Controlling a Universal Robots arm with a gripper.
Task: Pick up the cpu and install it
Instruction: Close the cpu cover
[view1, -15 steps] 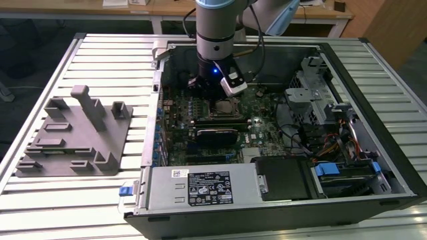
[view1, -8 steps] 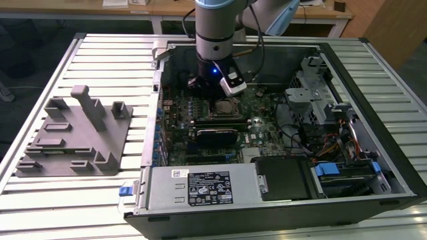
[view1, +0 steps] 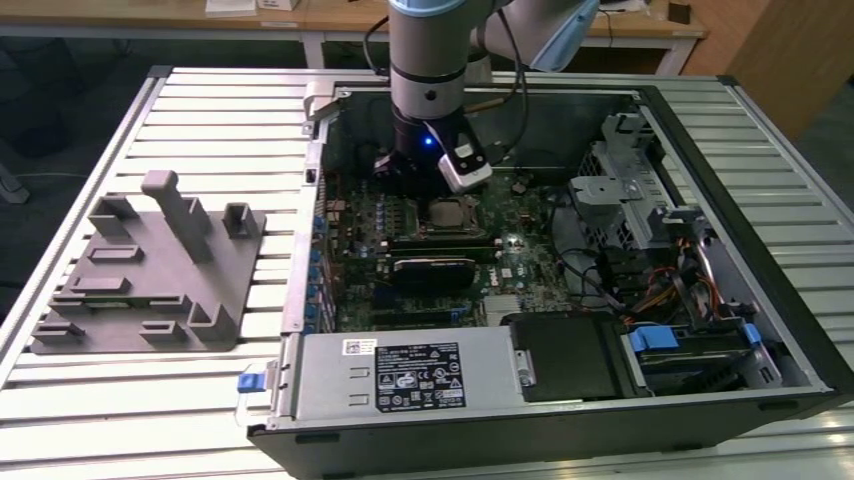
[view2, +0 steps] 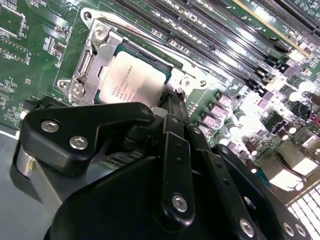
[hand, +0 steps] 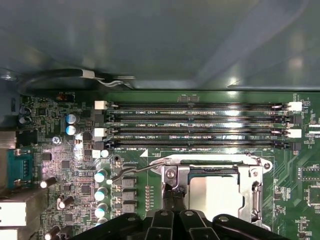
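The cpu lies flat in the motherboard socket inside the open computer case, its silvery top facing up. In both wrist views the cpu sits within the metal socket frame. My gripper hangs low over the board, just beside the socket on the exterior view's left. Its black fingertips come together at the socket's edge in both wrist views, gripper, with nothing visibly held. A thin wire lever juts out from the socket beside them.
A large grey tray with upright posts lies on the slatted table left of the case. A black ribbed module sits below the socket. Memory slots, a power supply and a drive cage with cables crowd the case.
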